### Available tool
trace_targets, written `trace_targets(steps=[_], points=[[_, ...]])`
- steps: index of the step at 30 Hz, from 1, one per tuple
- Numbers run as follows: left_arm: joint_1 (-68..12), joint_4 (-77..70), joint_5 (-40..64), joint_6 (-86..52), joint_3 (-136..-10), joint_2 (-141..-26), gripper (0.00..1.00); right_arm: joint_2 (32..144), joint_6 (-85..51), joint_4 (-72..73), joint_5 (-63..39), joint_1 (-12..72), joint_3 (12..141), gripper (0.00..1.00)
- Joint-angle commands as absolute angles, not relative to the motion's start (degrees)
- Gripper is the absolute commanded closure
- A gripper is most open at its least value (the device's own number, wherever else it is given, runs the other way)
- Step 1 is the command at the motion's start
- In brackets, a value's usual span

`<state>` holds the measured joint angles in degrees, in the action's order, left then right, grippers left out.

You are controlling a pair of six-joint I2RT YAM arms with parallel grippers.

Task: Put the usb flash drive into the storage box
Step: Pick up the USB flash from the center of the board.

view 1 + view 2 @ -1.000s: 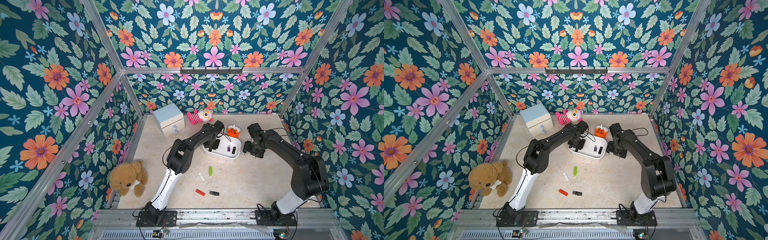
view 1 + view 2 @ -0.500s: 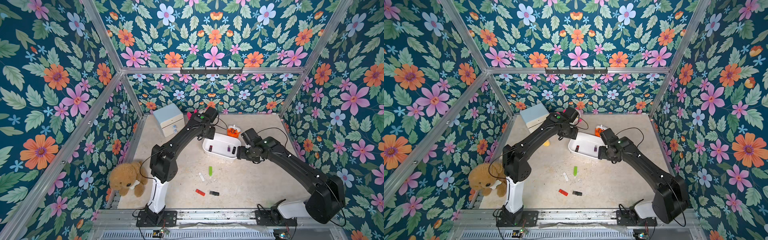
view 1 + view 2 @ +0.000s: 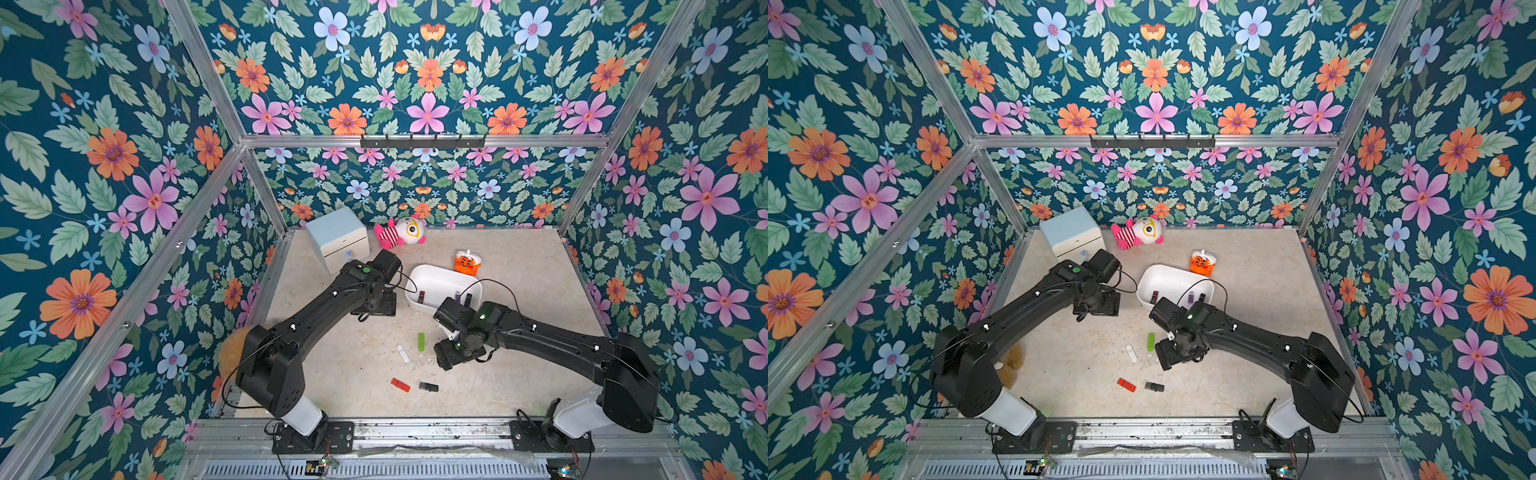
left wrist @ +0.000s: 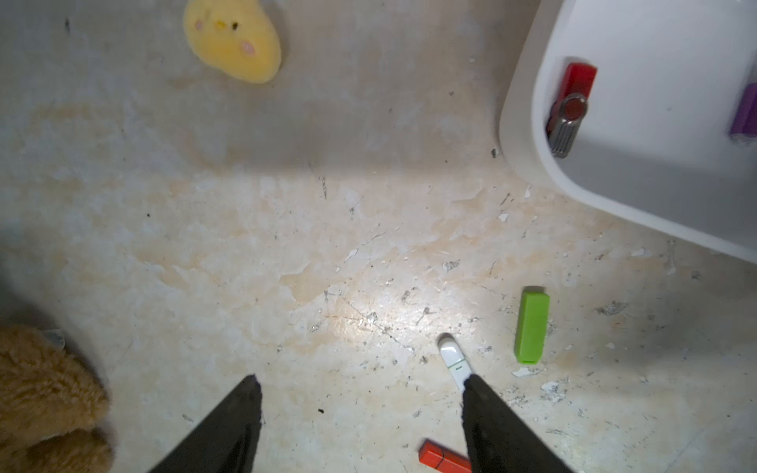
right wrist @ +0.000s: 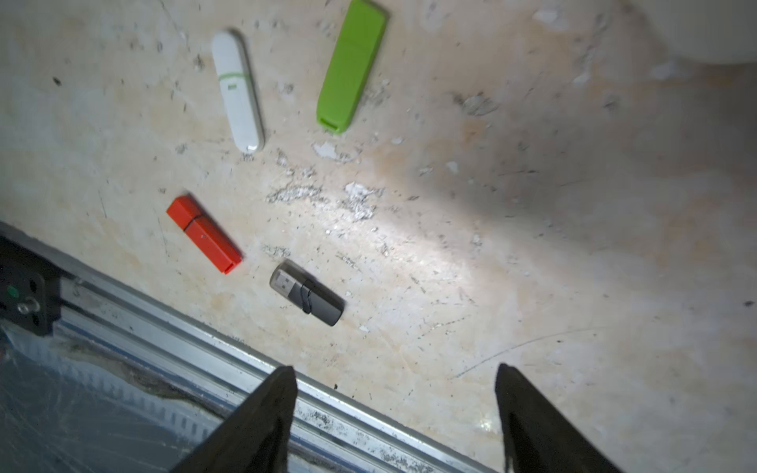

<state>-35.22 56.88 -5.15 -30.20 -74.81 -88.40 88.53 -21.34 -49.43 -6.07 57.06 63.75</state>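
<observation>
The white storage box (image 3: 432, 277) (image 3: 1163, 275) stands mid-table with a red swivel drive (image 4: 571, 106), a purple one (image 4: 743, 110) and a dark one inside. Several usb flash drives lie loose in front of it: green (image 3: 421, 341) (image 5: 352, 67), white (image 3: 402, 353) (image 5: 237, 92), red (image 3: 400, 385) (image 5: 203, 233) and dark grey (image 3: 428, 387) (image 5: 307, 293). My left gripper (image 3: 376, 305) (image 4: 361, 383) hangs open and empty just left of the box. My right gripper (image 3: 455, 355) (image 5: 395, 370) is open and empty, low beside the green drive.
A cream drawer cabinet (image 3: 338, 239), a pink-striped plush (image 3: 401, 235) and an orange tiger toy (image 3: 467, 264) stand at the back. A yellow plush (image 4: 233, 39) lies under the left arm. A teddy (image 4: 45, 401) sits front left. The metal rail (image 5: 164, 327) borders the table's front.
My left gripper has left the box, moved to its left side and opened. My right arm has swung from beside the box toward the front, down over the loose drives.
</observation>
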Motion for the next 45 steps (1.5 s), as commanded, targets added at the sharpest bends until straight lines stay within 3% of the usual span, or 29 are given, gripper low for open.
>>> trace_targets(steps=[1,9,21,35,45], points=[[-35.3,56.7,-4.9,-34.5,-70.7,-83.8,0.17,90.6,-17.6,-48.9,-9.0,58.9,64.7,0.21],[-35.5,58.2,-4.5,-40.5,-61.6,-71.5,0.09,97.1,-13.5,-50.6,-7.2,63.6,69.1,0.2],[-37.2,60.4,-5.7,-44.2,-56.3,-64.2,0.07,103.2,-13.2,-47.1,-3.4,68.2,70.3,0.26],[-37.3,60.0,-5.5,-44.2,-54.7,-63.4,0.07,109.2,-14.0,-48.4,-1.1,70.2,72.8,0.31],[-37.3,58.5,-4.7,-43.8,-55.0,-65.2,0.07,109.2,-14.8,-47.5,-1.0,70.2,70.2,0.41]])
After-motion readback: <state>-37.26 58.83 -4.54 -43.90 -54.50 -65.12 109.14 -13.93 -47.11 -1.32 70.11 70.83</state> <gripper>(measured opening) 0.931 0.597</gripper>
